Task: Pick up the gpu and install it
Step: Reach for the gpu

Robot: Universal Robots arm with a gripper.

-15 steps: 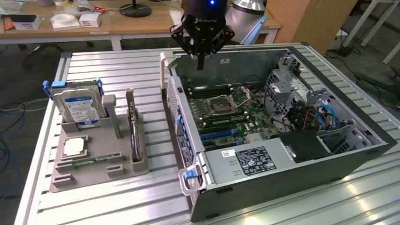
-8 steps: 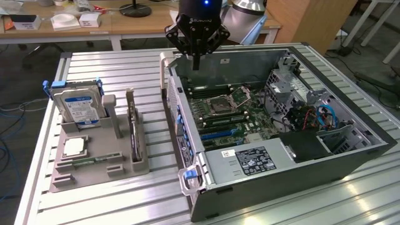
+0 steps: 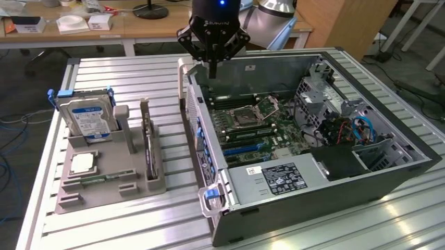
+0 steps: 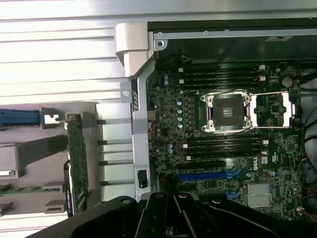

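The gpu [image 3: 149, 146] stands on edge in a slot of the grey holder [image 3: 104, 177], toward the exterior view's left of the open computer case [image 3: 389, 166]. In the wrist view the gpu [image 4: 78, 158] is a thin green card with a metal end bracket. My gripper [image 3: 210, 72] hangs above the inside of the case near its left edge, fingers pressed together, holding nothing; it is well away from the gpu. The gripper's black body [image 4: 173, 218] sits over the motherboard [image 4: 223, 129]. A blue expansion slot [image 4: 208, 175] lies on the board near the gripper.
A silver hard drive [image 3: 87, 117] with a blue-white label stands in the holder, with a processor chip [image 3: 83, 162] and a memory stick [image 3: 90, 180] lying in front. The processor socket [image 3: 257, 109] is open. The case's power supply [image 3: 278, 177] fills its near end. A desk [image 3: 83, 31] stands behind the ribbed table.
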